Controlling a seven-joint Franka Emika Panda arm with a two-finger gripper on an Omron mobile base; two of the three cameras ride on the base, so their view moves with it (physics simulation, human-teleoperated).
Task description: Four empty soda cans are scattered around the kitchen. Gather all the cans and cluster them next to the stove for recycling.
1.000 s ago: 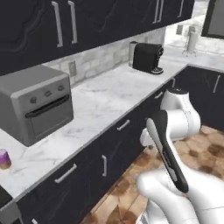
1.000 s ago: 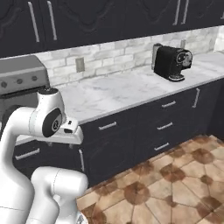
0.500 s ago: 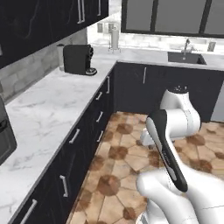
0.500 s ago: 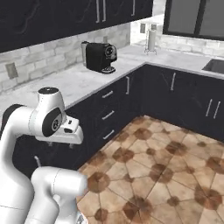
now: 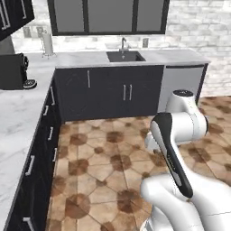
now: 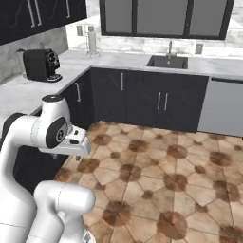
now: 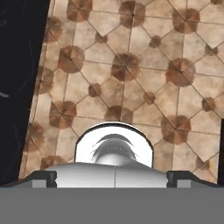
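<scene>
Above tile floor (image 7: 131, 65), fingers (image 7: 43, 178) spread

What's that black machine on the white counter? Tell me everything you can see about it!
The boxy black coffee machine looks like glossy plastic, with a round silvery dial on its front and a small drip base under the spout. It stands upright on the white marble counter, near the grey brick wall. Nothing else touches it.

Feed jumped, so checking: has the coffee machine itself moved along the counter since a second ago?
No. The coffee machine sits against the backsplash on the counter as before; the whole view swung, so the base turned.
</scene>
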